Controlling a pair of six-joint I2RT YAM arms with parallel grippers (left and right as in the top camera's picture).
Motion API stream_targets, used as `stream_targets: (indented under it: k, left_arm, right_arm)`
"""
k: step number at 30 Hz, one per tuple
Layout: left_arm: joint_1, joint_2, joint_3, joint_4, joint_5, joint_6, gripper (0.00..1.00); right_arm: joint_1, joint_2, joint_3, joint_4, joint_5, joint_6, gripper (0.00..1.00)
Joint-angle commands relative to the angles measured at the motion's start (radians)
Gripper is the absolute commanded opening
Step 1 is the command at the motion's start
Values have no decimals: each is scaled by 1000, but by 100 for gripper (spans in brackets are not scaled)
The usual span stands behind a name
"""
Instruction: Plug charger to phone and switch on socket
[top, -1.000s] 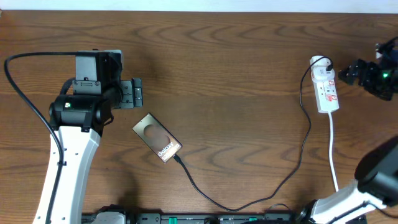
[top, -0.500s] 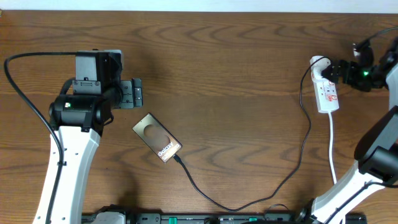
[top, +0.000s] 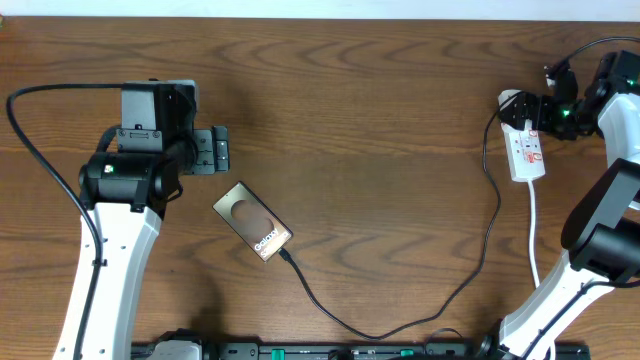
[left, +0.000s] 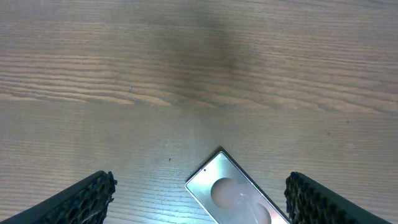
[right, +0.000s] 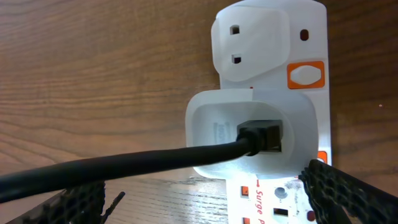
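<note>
From my station I see the flat bronze-brown phone with white "Galaxy" lettering (top: 252, 222) lying diagonally on the dark wooden surface (top: 360, 120), left of centre. The long thin black charger cable (top: 310, 296) meets the phone's lower short edge with its tip, though I cannot tell how deeply it is seated. From there it loops along the near edge and climbs to the small white power strip with red markings (top: 527, 150) at the far right. In the right wrist view the cable runs into a white adapter block (right: 249, 137) plugged into the strip. An orange rocker switch (right: 306, 74) sits beside the empty outlet above the block. The strip's own white cord (top: 535, 240) trails toward the near edge. My right hand (top: 535, 110) hovers at the strip's far end with its fingers (right: 348, 193) spread wide, pinching nothing. Whether it touches the strip I cannot tell. My left hand (top: 220, 150) is just beyond the phone's upper corner, also spread and empty. Its fingers (left: 87, 199) frame the phone's top end in the wrist view.
</note>
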Motion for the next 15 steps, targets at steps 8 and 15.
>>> stream_targets:
  k: [8,15]
  left_arm:
    - [-1,-2,21,0,-16,2,90]
    - [-1,-2,21,0,-16,2,90]
  right_arm:
    - [13,34,10,2,35,11,99]
    - [13,34,10,8,60,23,99]
